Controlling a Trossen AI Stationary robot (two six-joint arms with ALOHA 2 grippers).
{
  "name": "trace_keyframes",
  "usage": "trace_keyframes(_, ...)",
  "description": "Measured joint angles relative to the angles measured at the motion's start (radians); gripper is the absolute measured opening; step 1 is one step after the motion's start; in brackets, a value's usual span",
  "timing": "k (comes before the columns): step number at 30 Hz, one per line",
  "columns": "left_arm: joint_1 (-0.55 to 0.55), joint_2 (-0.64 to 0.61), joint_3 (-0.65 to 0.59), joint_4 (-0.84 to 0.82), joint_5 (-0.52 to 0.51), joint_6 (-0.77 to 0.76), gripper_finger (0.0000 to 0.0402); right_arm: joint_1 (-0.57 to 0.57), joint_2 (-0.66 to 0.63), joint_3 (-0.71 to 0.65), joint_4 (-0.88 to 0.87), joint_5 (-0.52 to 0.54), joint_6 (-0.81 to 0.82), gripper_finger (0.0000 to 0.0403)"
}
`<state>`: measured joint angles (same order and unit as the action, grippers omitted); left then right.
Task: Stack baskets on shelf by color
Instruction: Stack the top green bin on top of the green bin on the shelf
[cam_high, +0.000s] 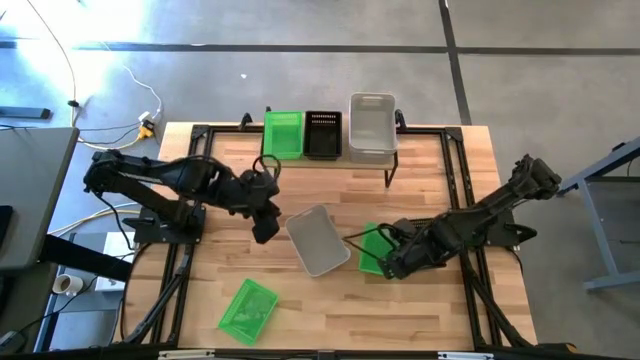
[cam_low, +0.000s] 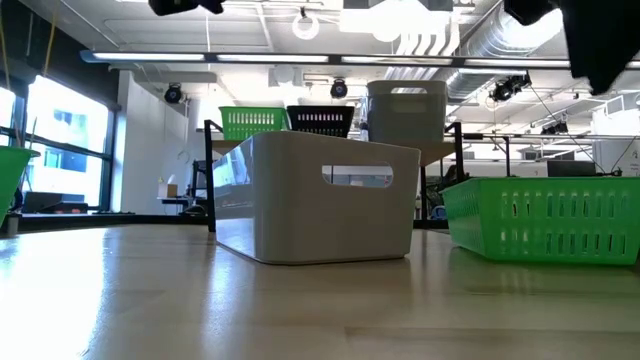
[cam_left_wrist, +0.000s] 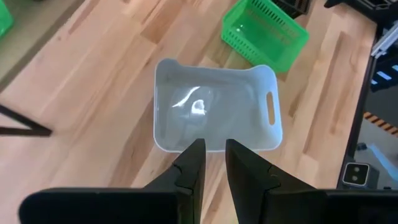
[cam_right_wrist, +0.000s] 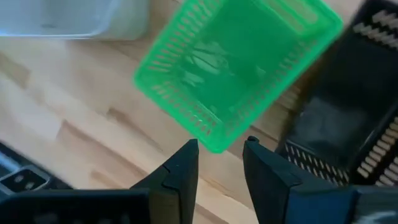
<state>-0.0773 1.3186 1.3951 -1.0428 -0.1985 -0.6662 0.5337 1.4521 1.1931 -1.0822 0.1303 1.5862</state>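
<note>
On the wooden table (cam_high: 420, 300), the left claw (cam_left_wrist: 212, 152) hovers with its fingers slightly parted, gripping nothing, just beside the near rim of a grey basket (cam_high: 318, 240). The right claw (cam_right_wrist: 219, 150), fingers apart and empty, hangs at a green basket's (cam_high: 374, 248) corner. No readable writing shows.

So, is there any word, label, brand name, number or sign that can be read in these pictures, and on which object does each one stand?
None can be read.
The grey basket, the green basket and the baskets on the shelf show no print.
The wooden table carries no marking.
A small light tag beside the table, in the left wrist view, may bear a symbol, but it is too small to read.
</note>
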Motion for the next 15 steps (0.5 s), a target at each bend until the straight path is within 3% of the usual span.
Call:
trace_keyframes(8,-0.061,0.0,-0.015,0.0,-0.048,-0.065,0.0055,0.045,0.0,-0.087,0.011,0.026,0.208,0.0112)
trace_keyframes(15,-0.091,0.0,-0.015,0.0,-0.06,-0.073,0.0055,0.051,0.0,-0.163,0.142,0.057,0.287,0.0112)
